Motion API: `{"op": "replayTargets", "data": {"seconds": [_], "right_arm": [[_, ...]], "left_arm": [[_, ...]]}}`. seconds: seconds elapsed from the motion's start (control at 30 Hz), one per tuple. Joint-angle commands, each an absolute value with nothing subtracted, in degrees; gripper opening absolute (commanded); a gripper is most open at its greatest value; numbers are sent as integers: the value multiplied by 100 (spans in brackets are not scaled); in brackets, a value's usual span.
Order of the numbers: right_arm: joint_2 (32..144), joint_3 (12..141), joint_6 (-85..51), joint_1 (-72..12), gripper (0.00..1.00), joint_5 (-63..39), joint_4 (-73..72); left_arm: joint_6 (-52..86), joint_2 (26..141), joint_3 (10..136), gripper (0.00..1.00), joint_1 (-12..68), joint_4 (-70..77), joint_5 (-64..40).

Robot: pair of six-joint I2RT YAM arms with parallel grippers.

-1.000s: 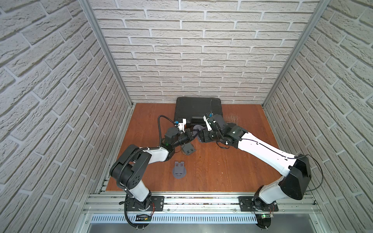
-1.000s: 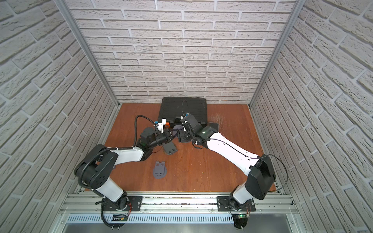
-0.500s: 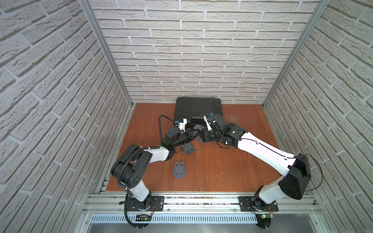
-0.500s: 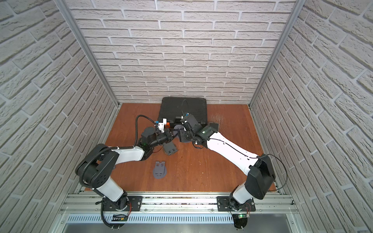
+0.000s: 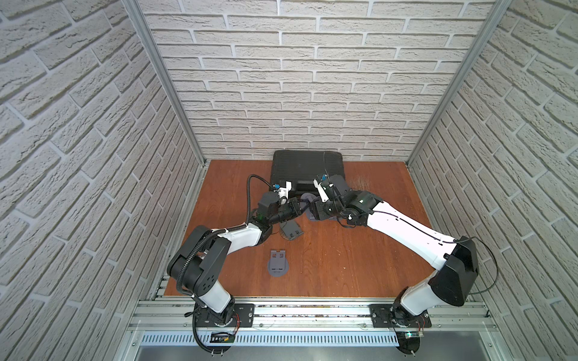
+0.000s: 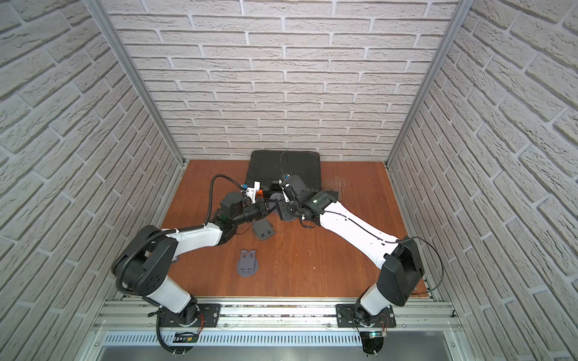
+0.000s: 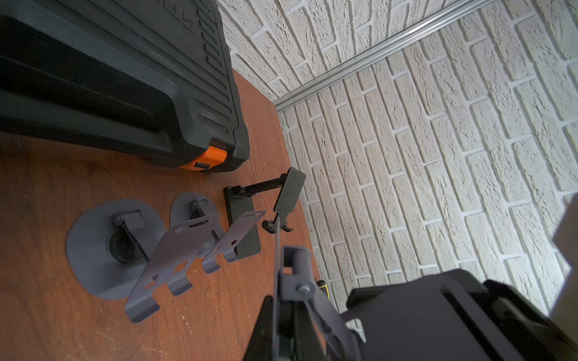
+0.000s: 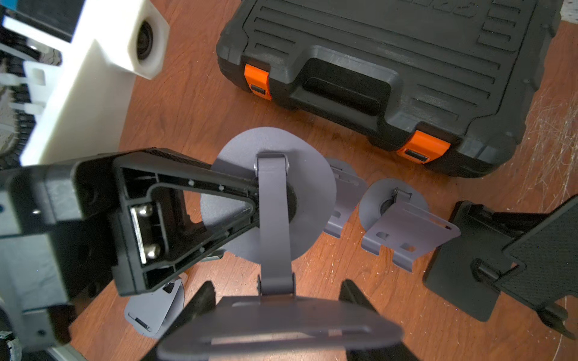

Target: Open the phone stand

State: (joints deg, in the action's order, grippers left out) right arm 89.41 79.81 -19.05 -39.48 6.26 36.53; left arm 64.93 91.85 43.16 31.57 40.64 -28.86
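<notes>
Holding the phone stand (image 8: pixel 275 225) up off the table (image 5: pixel 344 250) between both arms, just in front of the black case (image 5: pixel 306 165). Clamping its round base with the left fingers (image 8: pixel 187 187), shut tight, and gripping its plate with the right fingers (image 8: pixel 203 297), drawn in slightly over the last second with little else shifted. Reads as a firmer hold for swinging plate from base: opening under way.

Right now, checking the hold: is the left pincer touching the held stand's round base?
Touching: right wrist view shows left pincer shut over the phone stand's round base.
</notes>
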Motion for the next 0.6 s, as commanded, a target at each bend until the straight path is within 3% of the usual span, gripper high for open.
{"op": "replayTargets", "data": {"seconds": [0.0, 0.27, 0.57], "right_arm": [[8930, 8129, -1491, -4043, 25, 250, 3576], [8853, 8173, -1703, -4034, 24, 323, 3566], [8636, 8139, -1955, -3938, 22, 512, 3572]], "left_arm": [[6194, 9129, 4507, 0, 3252, 3948, -3144], [6234, 9160, 4500, 1, 3270, 4009, -3146], [5835, 8824, 4455, 30, 3278, 3466, -2976]]}}
